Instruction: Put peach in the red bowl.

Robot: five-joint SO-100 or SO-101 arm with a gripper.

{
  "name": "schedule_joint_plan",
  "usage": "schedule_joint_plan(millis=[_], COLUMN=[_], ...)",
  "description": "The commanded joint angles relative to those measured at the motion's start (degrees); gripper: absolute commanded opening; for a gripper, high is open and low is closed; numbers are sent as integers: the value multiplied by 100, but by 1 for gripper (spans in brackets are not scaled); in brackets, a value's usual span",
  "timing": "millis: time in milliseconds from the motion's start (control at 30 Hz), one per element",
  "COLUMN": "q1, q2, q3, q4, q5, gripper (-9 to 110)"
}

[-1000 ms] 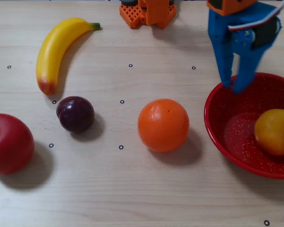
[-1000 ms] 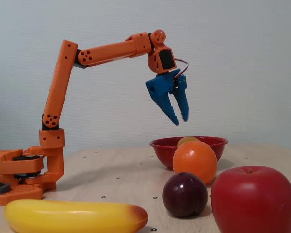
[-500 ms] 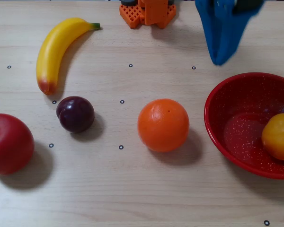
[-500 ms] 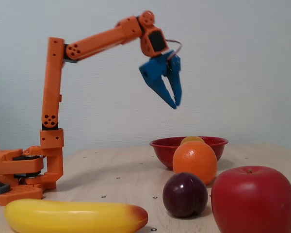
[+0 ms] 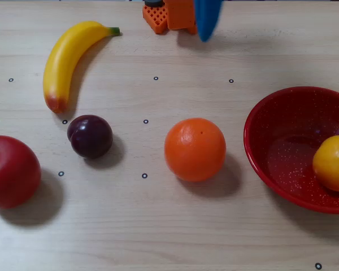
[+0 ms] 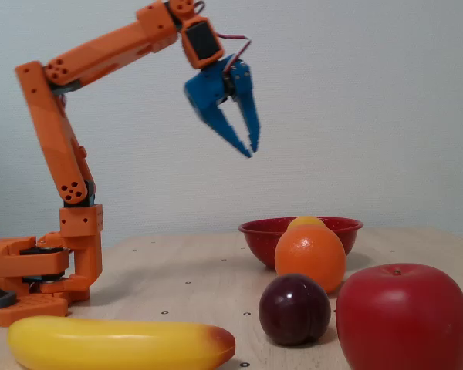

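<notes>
five fruits on the wooden table [image 5: 158,226], one of them already in a bowl. gripper [image 6: 251,148] hangs high in the air in the side-on fixed view, blue fingers angled down, tips close together with only a thin gap toward the base, nothing between them. in the top-down fixed view only its blurred blue tip [image 5: 206,22] shows at the top edge, next to the orange arm base [image 5: 169,16].

peach [image 5: 333,164] sits inside the red bowl [image 5: 271,141], against the bowl's right side in the top-down view; well below the gripper and off to its right in that view. from the side just the peach's top [image 6: 305,223] peeks over the bowl's rim [image 6: 332,227].

orange [image 5: 195,149] on the table below the gripper, just left of the bowl in the top-down view, not touching it. plum [image 5: 90,136], apple [image 5: 11,171] and banana [image 5: 73,53] lie further left of the gripper in the top-down view, each apart from the others.
</notes>
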Motion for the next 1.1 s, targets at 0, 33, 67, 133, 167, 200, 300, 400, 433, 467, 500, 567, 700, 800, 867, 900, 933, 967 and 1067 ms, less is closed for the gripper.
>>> schedule_joint_plan(millis=[0, 33, 67, 133, 167, 200, 300, 400, 433, 467, 500, 567, 700, 800, 867, 900, 933, 967, 1067], q1=[255, 316, 387, 501, 562, 606, 677, 686, 694, 703, 721, 765, 879, 932, 958, 958, 958, 976, 1046], q2=[896, 1090, 1257, 1635, 1854, 2083, 2865, 3665, 3937, 4148, 4359, 4729, 5326, 5801, 6179, 6398, 6583, 6768, 7295], q3=[176, 413, 624, 1090, 1345, 1591, 2443, 3243, 3498, 3709, 3920, 4271, 4843, 5326, 5660, 5845, 6021, 6196, 6680], q4=[-264, -352, -439, -650, -791, -932, -1257, -1380, -1433, -1433, -1450, -1468, -1450, -1485, -1512, -1538, -1556, -1556, -1512], q5=[123, 97, 97, 105, 105, 105, -44, -202, -237, -255, -272, -325, -308, -343, -378, -396, -396, -404, -413], gripper=[0, 0, 0, 0, 0, 0, 0, 0, 0, 0, 0, 0, 0, 0, 0, 0, 0, 0, 0])
